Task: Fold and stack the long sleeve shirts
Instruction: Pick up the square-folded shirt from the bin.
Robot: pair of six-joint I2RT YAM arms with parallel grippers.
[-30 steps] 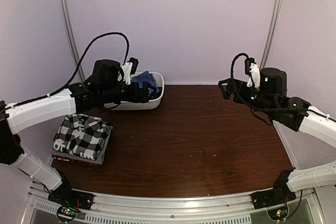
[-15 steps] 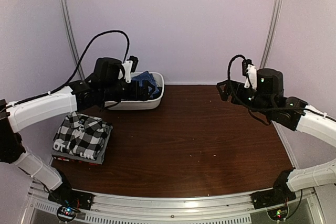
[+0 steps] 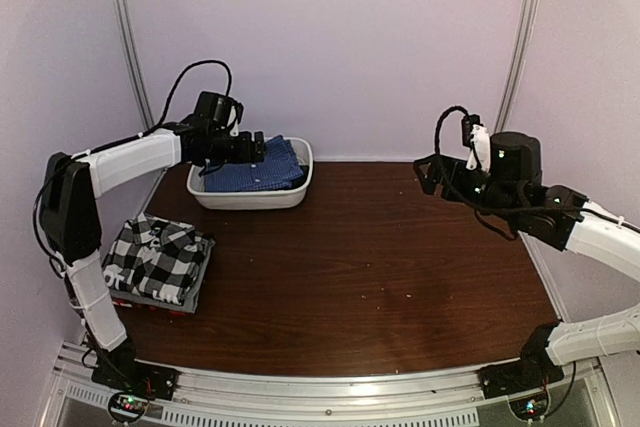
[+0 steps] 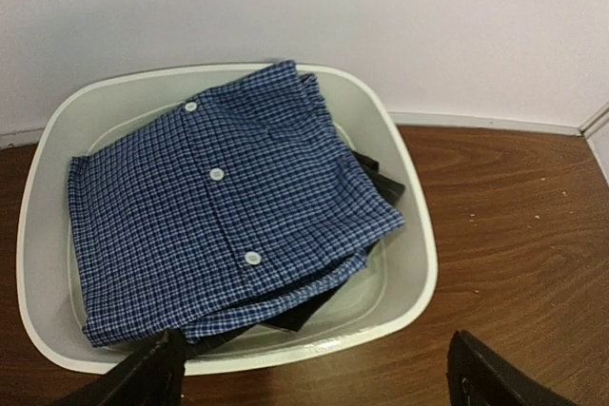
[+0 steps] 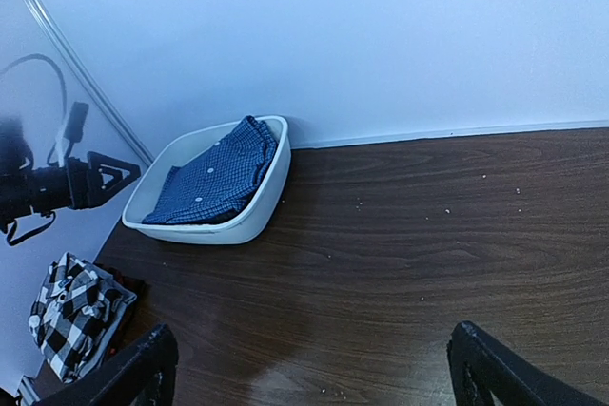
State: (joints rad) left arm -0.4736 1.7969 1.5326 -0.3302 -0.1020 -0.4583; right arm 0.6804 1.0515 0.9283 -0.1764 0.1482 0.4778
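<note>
Left gripper (image 4: pixel 319 377) has its fingers wide apart and holds nothing. It hangs by the edge of the white basin (image 4: pixel 38 235). A blue check shirt (image 4: pixel 219 216) lies folded inside the basin, at the back left of the bench (image 3: pixel 370 267). Right gripper (image 5: pixel 319 373) is wide apart too, up over the right side, well apart from the basin. A black-and-white plaid shirt (image 3: pixel 157 259) sits on top of a small pile at the left edge.

Folded clothes lie in the basin (image 4: pixel 419 263), below and ahead of the left gripper (image 4: pixel 314 377). The shirt stack (image 5: pixel 71 316) lies on the table (image 5: pixel 428 235), left of the right gripper (image 5: pixel 314 368), with the basin farther ahead-right of the stack.
</note>
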